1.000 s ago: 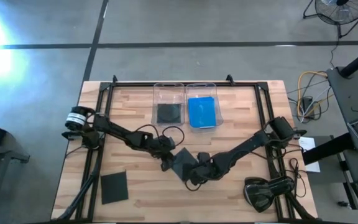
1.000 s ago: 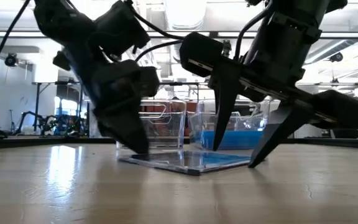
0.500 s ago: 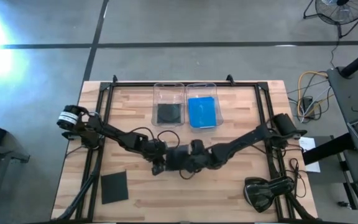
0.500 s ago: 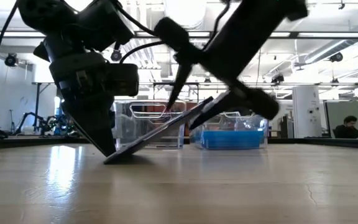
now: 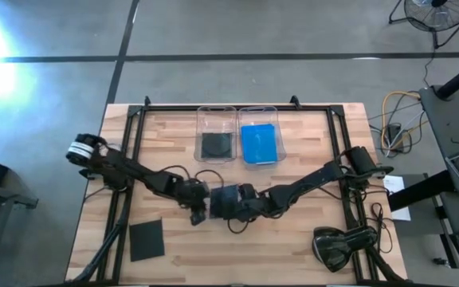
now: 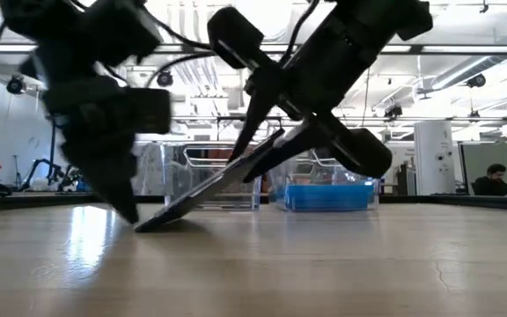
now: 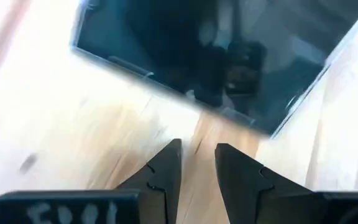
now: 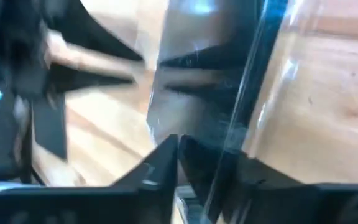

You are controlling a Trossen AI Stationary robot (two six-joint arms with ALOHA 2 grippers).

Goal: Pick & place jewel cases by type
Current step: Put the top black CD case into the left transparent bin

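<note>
A dark jewel case [image 5: 223, 199] [image 6: 202, 190] stands tilted at mid-table, its lower edge [image 6: 148, 224] on the wood. My right gripper [image 5: 241, 204] [image 6: 269, 157] is shut on its raised side. My left gripper [image 5: 195, 214] [image 6: 128, 214] stands just left of the case's lower edge, fingers nearly together. In the left wrist view the dark case [image 7: 210, 56] lies a little ahead of the fingertips, apart from them. A second dark case [image 5: 146, 239] lies flat near the table's front left. A third dark case [image 5: 217, 144] and blue cases [image 5: 259, 143] sit in two clear bins. My right gripper pinches the dark case's raised edge [image 8: 232, 155] [image 6: 275, 143] between its two fingers [image 8: 157, 168], one on each face. The fingers slant down from the table's right side. The case hangs tilted, its right edge lifted and its left edge on the table.
Two clear bins [image 5: 204, 119] [image 5: 272, 118] stand side by side at the table's far middle. A black frame [image 5: 131, 131] runs along the table's edges. A dark object [image 5: 337, 245] sits at the front right corner. Bare wood lies between the arms and the near edge.
My right gripper has moved toward the table's left, shut on the dark case's right edge and raised it. The case, flat a second ago, now stands tilted on its left edge and has slid left. My left gripper has backed toward the table's left.
</note>
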